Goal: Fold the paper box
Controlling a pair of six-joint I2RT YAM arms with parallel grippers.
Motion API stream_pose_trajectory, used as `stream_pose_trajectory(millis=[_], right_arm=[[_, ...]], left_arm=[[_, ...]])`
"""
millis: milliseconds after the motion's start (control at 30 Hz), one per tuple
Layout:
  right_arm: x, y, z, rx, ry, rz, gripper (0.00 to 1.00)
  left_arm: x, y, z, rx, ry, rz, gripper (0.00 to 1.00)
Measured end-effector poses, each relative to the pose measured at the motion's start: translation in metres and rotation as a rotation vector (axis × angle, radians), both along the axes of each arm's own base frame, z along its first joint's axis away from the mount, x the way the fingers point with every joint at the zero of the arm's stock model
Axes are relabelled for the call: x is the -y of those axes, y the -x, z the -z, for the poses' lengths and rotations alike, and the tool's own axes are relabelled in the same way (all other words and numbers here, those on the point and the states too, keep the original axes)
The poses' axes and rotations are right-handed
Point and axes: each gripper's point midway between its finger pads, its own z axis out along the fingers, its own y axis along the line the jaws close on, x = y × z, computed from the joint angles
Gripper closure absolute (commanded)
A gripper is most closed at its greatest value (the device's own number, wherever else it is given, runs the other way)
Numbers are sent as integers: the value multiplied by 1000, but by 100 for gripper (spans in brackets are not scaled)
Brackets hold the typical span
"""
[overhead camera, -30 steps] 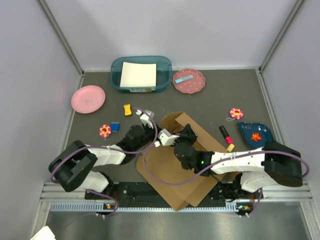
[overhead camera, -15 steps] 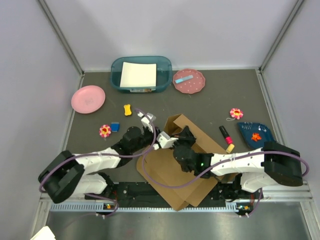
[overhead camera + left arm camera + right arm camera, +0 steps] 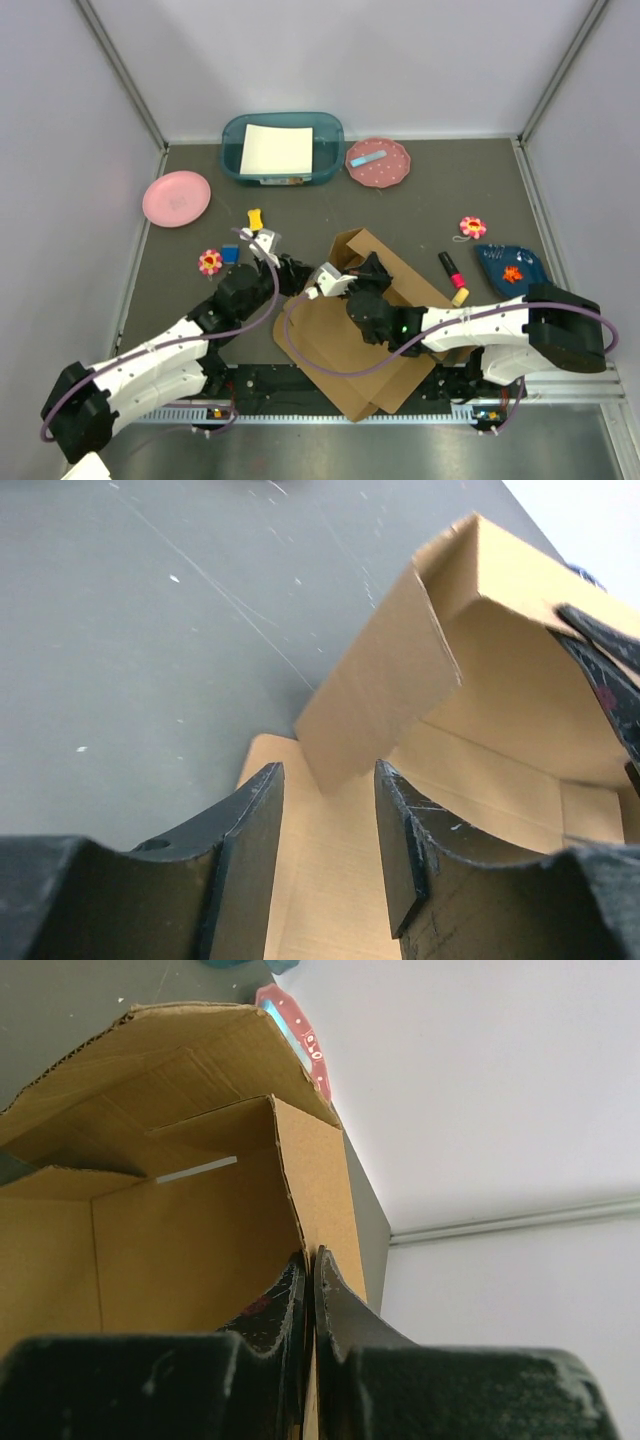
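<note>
The paper box (image 3: pixel 345 345) is brown cardboard lying part-folded in the middle of the table, with one wall and a flap (image 3: pixel 380 690) raised at its far end. My right gripper (image 3: pixel 356 268) is shut on the edge of that raised wall (image 3: pixel 320 1190), the cardboard pinched between its fingers (image 3: pixel 330 1300). My left gripper (image 3: pixel 298 274) is just left of the box and open, with nothing between its fingers (image 3: pixel 255 830). The raised flap hangs a little ahead of its fingertips, and the flat panel of the box (image 3: pixel 330 900) lies below them.
A teal bin (image 3: pixel 330 135) with a white sheet stands at the back, a pink plate (image 3: pixel 176 197) at back left and a red dotted plate (image 3: pixel 378 162) beside the bin. Flower toys (image 3: pixel 209 262) (image 3: pixel 472 227), a yellow piece (image 3: pixel 255 217), a blue block (image 3: pixel 231 254), a marker (image 3: pixel 453 276) and a blue dish (image 3: pixel 510 268) lie around the box.
My left gripper has opened, let go of the box flap and drawn back to the left. The right gripper has kept its grip in the same place.
</note>
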Motion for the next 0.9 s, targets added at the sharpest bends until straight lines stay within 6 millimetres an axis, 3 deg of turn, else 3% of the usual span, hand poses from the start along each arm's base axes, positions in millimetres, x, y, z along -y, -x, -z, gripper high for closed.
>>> stream_pose_trajectory(millis=[133, 267, 433, 700, 900], right_arm=[[0, 0, 0, -1, -7, 1, 100], [0, 0, 0, -3, -15, 1, 100], [-2, 1, 1, -15, -45, 3, 100], [-3, 1, 1, -26, -65, 2, 100], [-3, 1, 1, -30, -73, 8, 100]], left_arm=[[-17, -10, -5, 30, 25, -116, 62], [-15, -30, 9, 14, -3, -177, 70], [13, -59, 40, -57, -62, -137, 69], [48, -68, 29, 5, 47, -10, 68], [64, -72, 28, 39, 120, 54, 70]])
